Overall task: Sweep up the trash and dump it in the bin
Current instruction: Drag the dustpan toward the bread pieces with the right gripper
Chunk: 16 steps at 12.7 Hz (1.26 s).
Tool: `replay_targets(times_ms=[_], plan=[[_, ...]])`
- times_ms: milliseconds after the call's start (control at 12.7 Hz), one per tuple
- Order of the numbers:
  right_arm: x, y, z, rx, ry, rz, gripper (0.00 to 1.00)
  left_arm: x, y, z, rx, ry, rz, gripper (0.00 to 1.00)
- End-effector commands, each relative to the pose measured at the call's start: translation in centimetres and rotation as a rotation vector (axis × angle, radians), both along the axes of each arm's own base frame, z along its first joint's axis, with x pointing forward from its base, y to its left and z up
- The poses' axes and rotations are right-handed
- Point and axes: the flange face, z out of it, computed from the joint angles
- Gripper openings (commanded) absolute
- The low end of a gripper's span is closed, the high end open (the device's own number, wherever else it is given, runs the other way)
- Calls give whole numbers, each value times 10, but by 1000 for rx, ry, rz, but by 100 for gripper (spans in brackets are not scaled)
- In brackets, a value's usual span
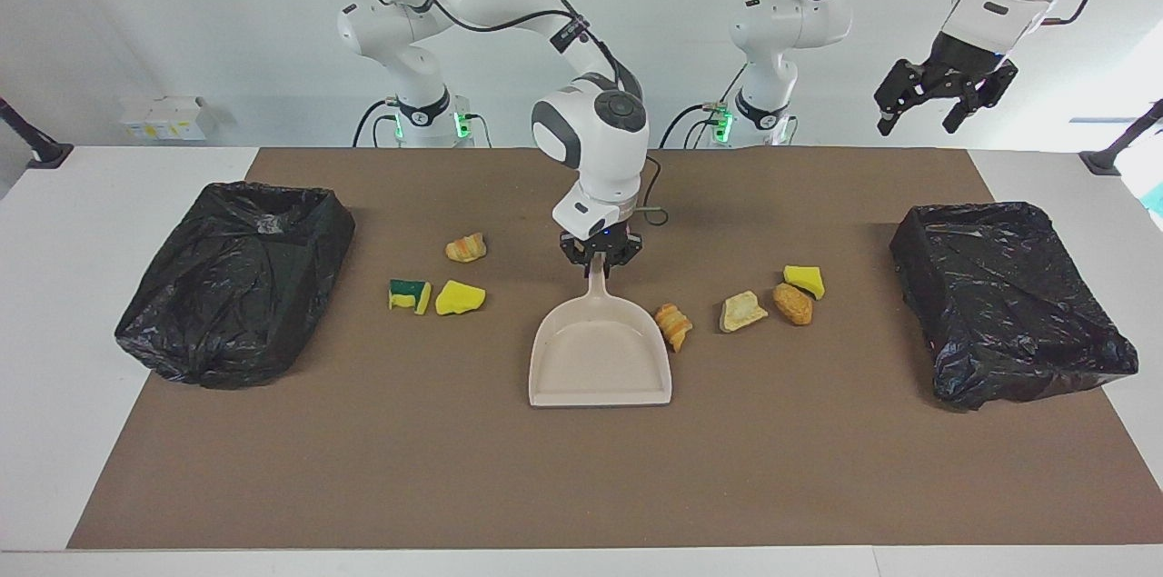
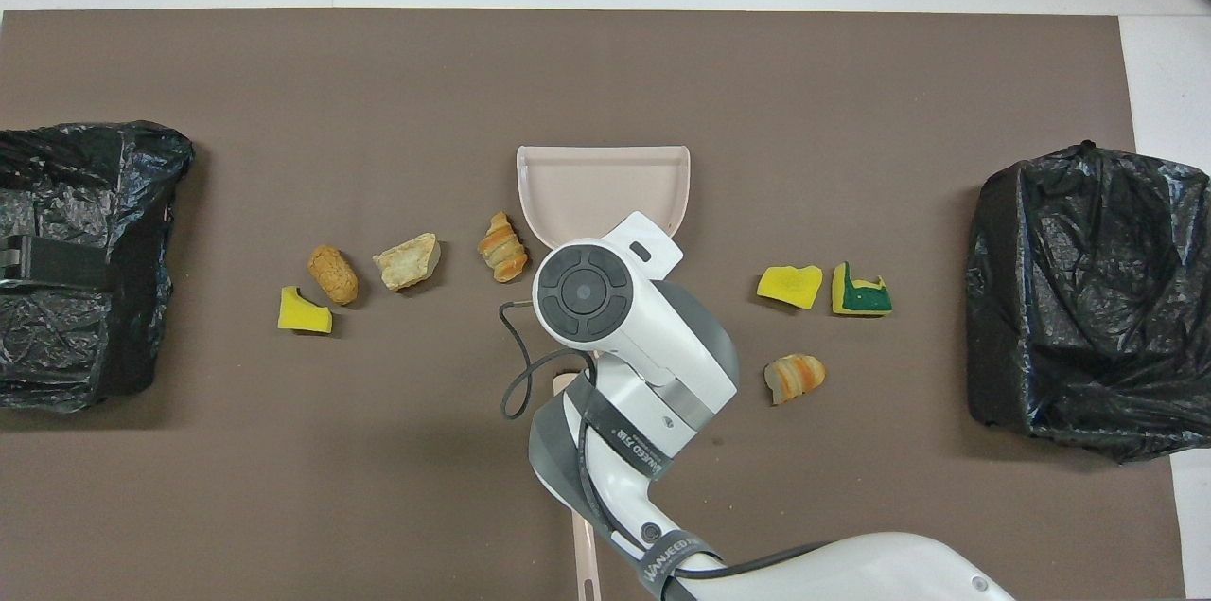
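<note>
1. The dustpan (image 1: 600,357) is plain pale beige; its handle is the same shade;
2. The mat (image 1: 581,477) is flat dull brown; the table (image 1: 54,359) around it is white;
3. Both bins (image 1: 238,282) (image 1: 1008,300) are lined with glossy black plastic;
4. Two sponge chunks (image 1: 460,297) (image 1: 804,279) are bright yellow; one sponge (image 1: 409,294) is green and yellow;
5. The bread-like pieces (image 1: 466,247) (image 1: 673,325) are orange-tan with stripes; another (image 1: 792,303) is golden brown, and one (image 1: 742,311) is pale tan;
6. The arms are white with grey joints; the grippers (image 1: 600,261) (image 1: 945,100) are black.

bare mat (image 1: 581,477) past dustpan (image 1: 600,359) mouth
</note>
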Motion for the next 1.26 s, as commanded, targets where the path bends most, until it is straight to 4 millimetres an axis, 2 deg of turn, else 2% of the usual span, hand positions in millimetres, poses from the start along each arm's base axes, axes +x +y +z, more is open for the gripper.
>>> replay_targets(times_ms=[0, 316, 632, 948, 1106, 1185], plan=[[1, -7, 24, 20, -6, -5, 0, -1, 1, 3, -11, 11, 9, 100], [19, -57, 75, 77, 31, 113, 0, -1, 1, 3, -11, 11, 9, 100], [36, -125, 111, 38, 61, 343, 0, -1, 2, 3, -11, 11, 11, 100], [48, -187, 122, 11, 132, 647, 0, -1, 1, 3, -11, 11, 9, 100], [47, -208, 118, 9, 201, 838, 0, -2, 1, 2, -12, 25, 15, 100], [47, -217, 118, 11, 226, 923, 0, -4, -5, 3, -11, 21, 3, 100]])
